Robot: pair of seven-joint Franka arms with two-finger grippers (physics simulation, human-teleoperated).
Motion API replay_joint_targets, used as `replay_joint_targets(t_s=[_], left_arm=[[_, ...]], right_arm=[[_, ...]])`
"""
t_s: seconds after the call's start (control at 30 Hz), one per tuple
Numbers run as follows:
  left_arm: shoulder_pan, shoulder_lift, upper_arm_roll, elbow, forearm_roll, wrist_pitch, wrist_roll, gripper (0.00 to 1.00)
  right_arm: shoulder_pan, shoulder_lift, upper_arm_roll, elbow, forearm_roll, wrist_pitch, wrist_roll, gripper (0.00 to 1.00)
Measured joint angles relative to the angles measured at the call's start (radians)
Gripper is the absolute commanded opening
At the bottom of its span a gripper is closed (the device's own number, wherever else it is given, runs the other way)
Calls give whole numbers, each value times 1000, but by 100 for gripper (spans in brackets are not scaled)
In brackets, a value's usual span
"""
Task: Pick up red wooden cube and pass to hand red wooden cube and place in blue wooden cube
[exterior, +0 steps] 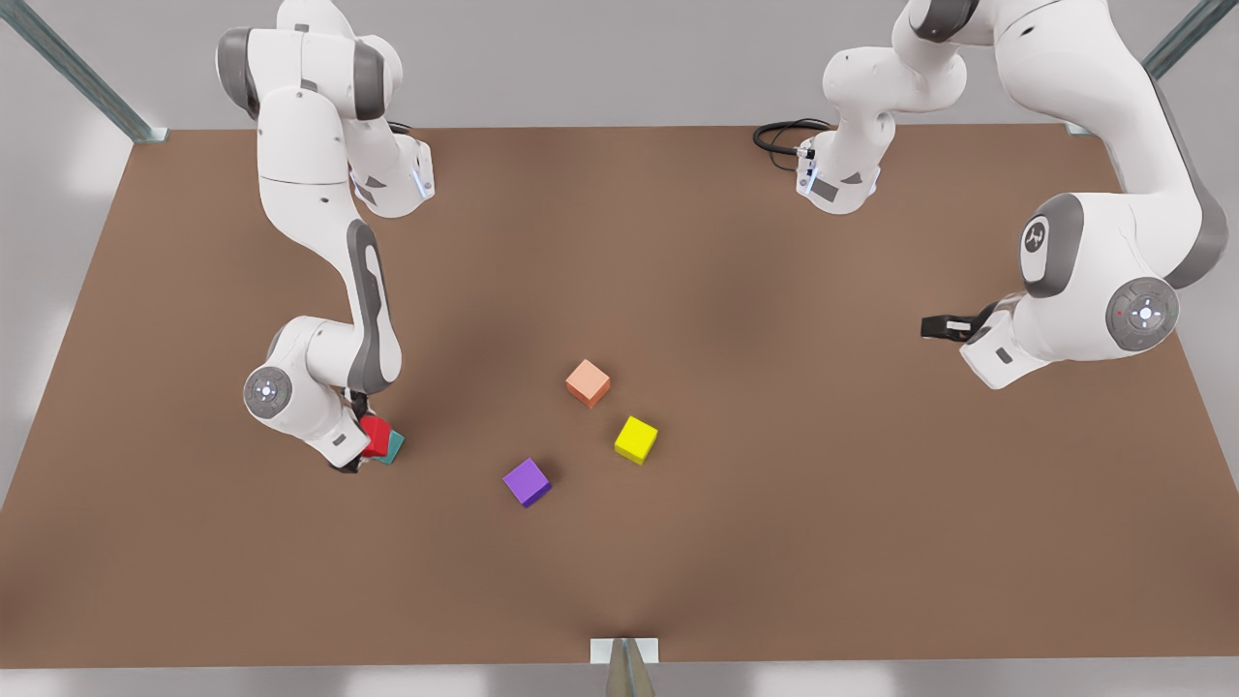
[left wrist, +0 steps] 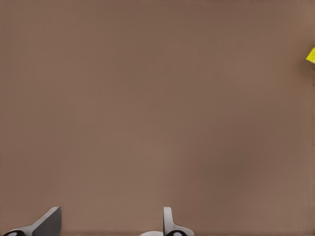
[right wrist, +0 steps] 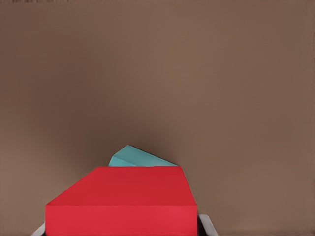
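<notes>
Right wrist view: the right gripper [right wrist: 123, 231] grips the red wooden cube [right wrist: 120, 204] between its fingers, with the blue wooden cube [right wrist: 140, 157] directly beyond, partly hidden behind it. In the front view, this gripper [exterior: 358, 447] sits low at the front view's left of the table [exterior: 774, 542], the red cube [exterior: 374, 436] touching or just over the teal one [exterior: 393, 447]. The left gripper [exterior: 931, 327] waits at the front view's right, fingers [left wrist: 170, 221] spread apart and empty, well away. Purple cube [exterior: 527, 482], yellow cube [exterior: 636, 439] and salmon cube [exterior: 588, 382] lie mid-table.
</notes>
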Motion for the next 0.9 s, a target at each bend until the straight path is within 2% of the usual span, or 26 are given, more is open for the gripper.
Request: replay_joint_targets(t_s=[0.23,0.47,0.73,0.9], left_arm=[[2,-1,0,0,-4,-2,-13,100],[0,-8,0,11,-4,-14,-22,100],[-6,-3,-1,11,-5,-19,-30,100],[-8,-3,-1,11,-4,-20,-33,100]], right_arm=[[0,-36,-3,0,3,-13,17,100],[1,-110,-13,-5,2,-110,28,100],[2,-149,-86,117,-31,-344,101,100],[-17,-98,-89,257,-115,-560,394,100]])
